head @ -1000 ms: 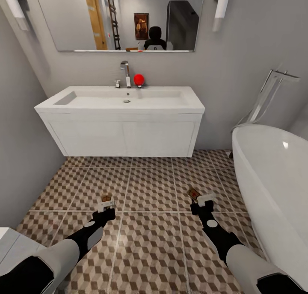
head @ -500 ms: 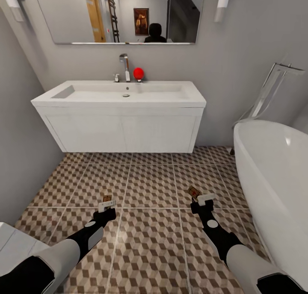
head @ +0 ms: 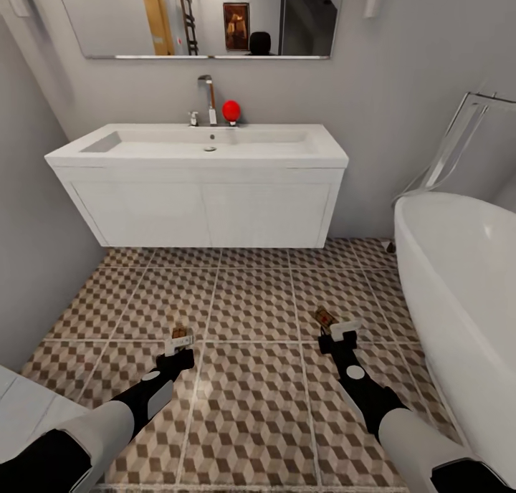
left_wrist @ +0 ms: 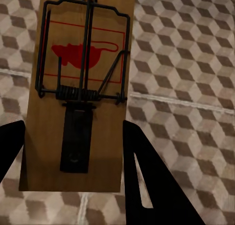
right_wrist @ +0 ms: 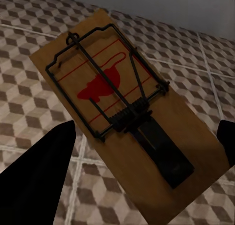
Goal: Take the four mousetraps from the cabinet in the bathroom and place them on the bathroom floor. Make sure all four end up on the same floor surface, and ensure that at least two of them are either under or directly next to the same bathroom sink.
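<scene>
My left gripper (head: 178, 341) is shut on a mousetrap (head: 179, 332), a tan board with black wire and a red mouse print (left_wrist: 81, 87), held above the bathroom floor (head: 251, 299). My right gripper (head: 338, 332) is shut on a second mousetrap (head: 325, 318), which sits tilted between its fingers (right_wrist: 132, 117). The bathroom sink (head: 197, 181), a white wall-hung basin with a chrome tap (head: 208, 99), hangs ahead of both grippers, with open floor beneath it. The cabinet is in view under the basin.
A white bathtub (head: 459, 278) stands close on the right of my right arm. A grey wall (head: 36, 228) closes the left side. A red ball (head: 231, 110) rests on the sink's back ledge. A white object's corner (head: 21, 407) shows at the lower left.
The whole view has tilted down and drawn a little closer: the sink and mirror sit higher in the picture. Both grippers keep their mousetraps in the same hold.
</scene>
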You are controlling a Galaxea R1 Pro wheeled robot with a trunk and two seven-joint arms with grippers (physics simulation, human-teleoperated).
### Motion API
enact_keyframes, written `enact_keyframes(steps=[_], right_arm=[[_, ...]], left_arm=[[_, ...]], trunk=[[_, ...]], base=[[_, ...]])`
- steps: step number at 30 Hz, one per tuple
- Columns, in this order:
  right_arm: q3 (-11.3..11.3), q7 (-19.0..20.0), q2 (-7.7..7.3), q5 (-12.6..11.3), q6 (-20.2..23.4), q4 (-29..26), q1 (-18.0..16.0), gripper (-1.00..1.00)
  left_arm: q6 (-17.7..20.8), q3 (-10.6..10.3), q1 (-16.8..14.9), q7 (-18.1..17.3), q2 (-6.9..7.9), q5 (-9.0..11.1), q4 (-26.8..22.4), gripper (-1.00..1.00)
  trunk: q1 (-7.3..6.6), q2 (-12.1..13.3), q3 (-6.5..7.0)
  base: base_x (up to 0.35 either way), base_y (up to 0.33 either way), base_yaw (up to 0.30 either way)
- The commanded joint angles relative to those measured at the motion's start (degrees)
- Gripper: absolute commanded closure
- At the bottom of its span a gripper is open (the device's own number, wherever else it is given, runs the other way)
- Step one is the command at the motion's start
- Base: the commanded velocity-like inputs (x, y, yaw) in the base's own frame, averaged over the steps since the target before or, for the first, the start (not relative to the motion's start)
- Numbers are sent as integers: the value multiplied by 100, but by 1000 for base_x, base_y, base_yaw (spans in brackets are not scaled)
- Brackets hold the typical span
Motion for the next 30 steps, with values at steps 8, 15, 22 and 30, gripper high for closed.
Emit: enact_keyframes(steps=[8, 15, 22, 30], right_arm=[[38, -55, -8, 28, 0, -116, -4, 100], [36, -58, -17, 27, 20, -370, -4, 100], [33, -66, -17, 27, 189, -794, -4, 100], [17, -67, -14, 7, 1144, -1367, -4, 100]], left_arm=[[-13, -49, -2, 30, 3, 28, -6, 100], [10, -49, -2, 37, 3, 34, -50, 100], [1389, -9, -2, 70, 34, 27, -823, 100], [1870, 11, -2, 395, 64, 19, -1224, 100]], trunk=[[175, -324, -224], [329, -605, -416], [483, -886, -608], [658, -1206, -827]], base=[[0, 0, 0], [0, 0, 0], [0, 0, 0], [0, 0, -58]])
